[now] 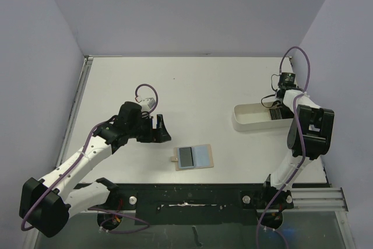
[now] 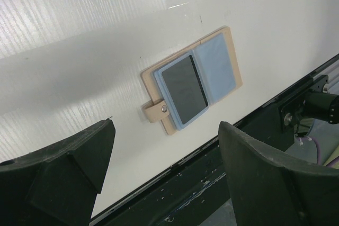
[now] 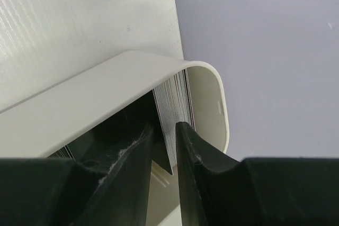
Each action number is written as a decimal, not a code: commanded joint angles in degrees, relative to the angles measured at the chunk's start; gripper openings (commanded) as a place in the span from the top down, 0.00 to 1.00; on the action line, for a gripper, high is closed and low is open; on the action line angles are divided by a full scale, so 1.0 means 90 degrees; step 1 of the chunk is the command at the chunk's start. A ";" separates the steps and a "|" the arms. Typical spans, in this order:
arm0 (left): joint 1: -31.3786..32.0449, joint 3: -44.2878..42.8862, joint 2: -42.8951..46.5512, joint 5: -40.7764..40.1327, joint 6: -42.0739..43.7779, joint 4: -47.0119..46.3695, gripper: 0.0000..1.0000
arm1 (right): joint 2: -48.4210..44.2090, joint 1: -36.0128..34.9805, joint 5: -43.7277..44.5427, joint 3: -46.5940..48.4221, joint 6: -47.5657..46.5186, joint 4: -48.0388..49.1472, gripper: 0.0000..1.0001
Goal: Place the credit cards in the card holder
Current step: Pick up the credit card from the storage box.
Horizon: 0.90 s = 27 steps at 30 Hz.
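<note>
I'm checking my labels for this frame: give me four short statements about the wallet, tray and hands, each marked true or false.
1. The wallet lies open on the table. True.
2. The left hand grips the wallet. False: it is open, holds nothing and is apart from the wallet.
3. The right hand reaches down into the tray. True.
4. The tray touches the wallet. False: bare table separates them, with the tray off to the wallet's right.

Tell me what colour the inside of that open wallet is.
The wallet is lined light blue; the left wrist view shows it best.
</note>
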State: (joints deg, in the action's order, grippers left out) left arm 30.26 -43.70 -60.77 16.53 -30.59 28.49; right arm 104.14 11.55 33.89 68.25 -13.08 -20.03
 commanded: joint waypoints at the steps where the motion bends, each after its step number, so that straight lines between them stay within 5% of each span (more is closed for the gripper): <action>1: -0.0062 -0.0037 0.0089 0.0116 0.0098 -0.0226 0.20 | -0.0372 -0.0003 0.0253 0.0337 -0.0060 0.0213 0.76; 13: -0.0071 -0.0027 0.0093 0.0135 0.0098 -0.0236 0.20 | -0.0387 -0.0081 0.0332 0.0412 -0.0096 0.0170 0.79; 27: -0.0071 -0.0027 0.0113 0.0153 0.0098 -0.0246 0.20 | -0.0512 -0.0092 0.0109 0.0354 -0.0095 0.0067 1.00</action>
State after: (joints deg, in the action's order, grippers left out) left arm 29.89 -43.68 -60.77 16.78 -30.59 28.47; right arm 103.39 10.76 34.22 69.49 -13.34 -20.73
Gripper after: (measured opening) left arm 0.787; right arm 0.021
